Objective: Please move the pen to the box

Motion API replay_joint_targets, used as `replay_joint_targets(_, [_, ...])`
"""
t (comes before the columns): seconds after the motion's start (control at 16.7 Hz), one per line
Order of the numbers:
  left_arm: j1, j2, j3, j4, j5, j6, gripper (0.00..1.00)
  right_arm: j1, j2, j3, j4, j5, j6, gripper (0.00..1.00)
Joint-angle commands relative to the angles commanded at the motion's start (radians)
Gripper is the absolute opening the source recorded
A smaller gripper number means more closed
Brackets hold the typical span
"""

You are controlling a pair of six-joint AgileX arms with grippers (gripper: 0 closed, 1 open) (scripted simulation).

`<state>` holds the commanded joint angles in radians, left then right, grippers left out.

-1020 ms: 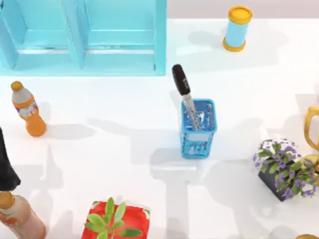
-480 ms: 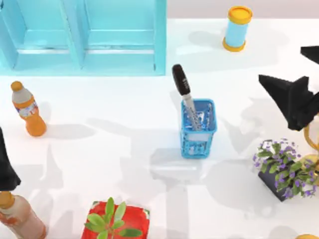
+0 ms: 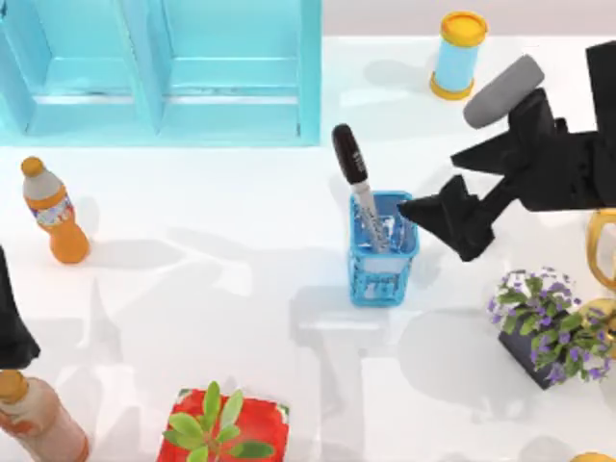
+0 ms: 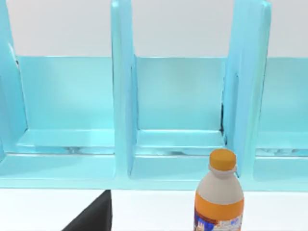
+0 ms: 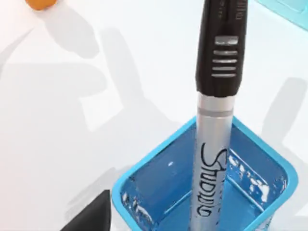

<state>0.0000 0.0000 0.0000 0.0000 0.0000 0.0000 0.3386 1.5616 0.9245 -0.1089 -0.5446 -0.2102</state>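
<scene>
White surface holds a small blue basket with the pen standing in it. My right gripper has just swung in beside it, fingers apart, ready to grab. My left arm waits at the left edge.

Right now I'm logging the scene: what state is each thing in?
pen: standing cap-up in the blue basket, leaning, ungrasped.
blue basket: upright, holding the pen.
orange bottle: upright, capped.
right hand: beside the basket's rim.
left hand: parked at the table's left edge.
</scene>
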Motion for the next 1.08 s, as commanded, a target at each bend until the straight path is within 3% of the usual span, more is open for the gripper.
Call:
replay_joint_targets(0.6, [0.0, 0.0, 0.0, 0.0, 0.0, 0.0, 1.0, 0.021, 0.079, 0.026, 0.01, 0.001, 0.004, 1.0])
replay_joint_targets(1.08, [0.0, 0.0, 0.0, 0.0, 0.0, 0.0, 1.0, 0.129, 0.345, 0.126, 0.214, 0.083, 0.092, 1.0])
